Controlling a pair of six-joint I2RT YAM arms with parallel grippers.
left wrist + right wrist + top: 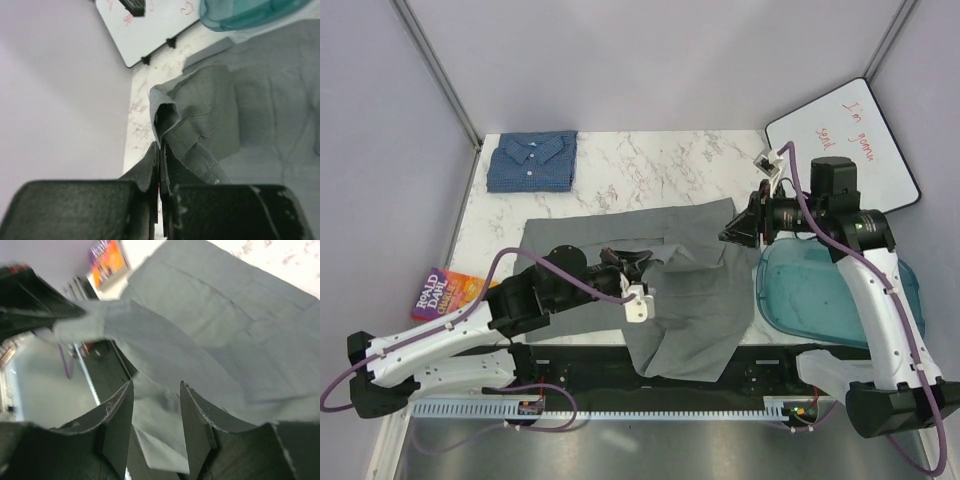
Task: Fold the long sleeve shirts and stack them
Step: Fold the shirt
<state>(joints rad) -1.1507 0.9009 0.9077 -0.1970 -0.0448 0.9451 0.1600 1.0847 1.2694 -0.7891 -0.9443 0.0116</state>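
1. Plainly enough, we read "ROALD DAHL" on the cover of the book (pixel 445 293), which lies off the left side of the grey shirt (pixel 692 290), apart from it.
2. We make out red handwriting on the whiteboard (pixel 850 140): "I'm gonna send". It leans beyond the grey shirt's far right corner.
3. We count two shirts, one book, one whiteboard and one teal tub (pixel 820 295).
4. We see the grey shirt spread out and rumpled, its near end hanging over the front edge of the marble table (pixel 650 165).
5. We see the blue shirt (pixel 532 160) folded with its collar on top, off the grey shirt's far left corner and clear of it.
6. We place the tub just beside the grey shirt's right edge.
7. We see the left gripper (pixel 161 200) pressed together, pinching a fold of the grey shirt near its left half.
8. We see the right gripper (pixel 155 400) spread at the grey shirt's far right edge. Grey cloth shows past the gap, and neither finger presses it.
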